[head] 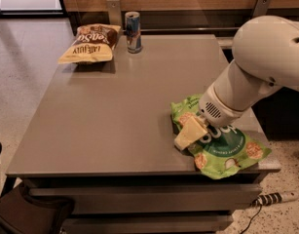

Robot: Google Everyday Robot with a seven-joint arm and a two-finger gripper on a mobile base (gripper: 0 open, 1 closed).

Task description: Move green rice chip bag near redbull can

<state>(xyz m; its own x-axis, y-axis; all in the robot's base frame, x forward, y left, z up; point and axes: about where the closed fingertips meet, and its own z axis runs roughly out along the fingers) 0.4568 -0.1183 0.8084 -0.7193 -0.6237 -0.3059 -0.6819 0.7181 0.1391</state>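
Note:
The green rice chip bag (226, 150) lies flat at the table's front right corner, partly overhanging the edge. The gripper (188, 134) is low over the bag's left edge, its cream-coloured fingers pointing down and left onto the bag. The white arm (258, 65) reaches in from the right and covers the bag's upper part. The redbull can (133, 31) stands upright at the far edge of the table, far from the bag.
A brown-and-cream chip bag (90, 44) lies at the far left corner, next to the can. The grey table (115, 111) drops off at the front and right edges. A power strip (275, 198) lies on the floor at lower right.

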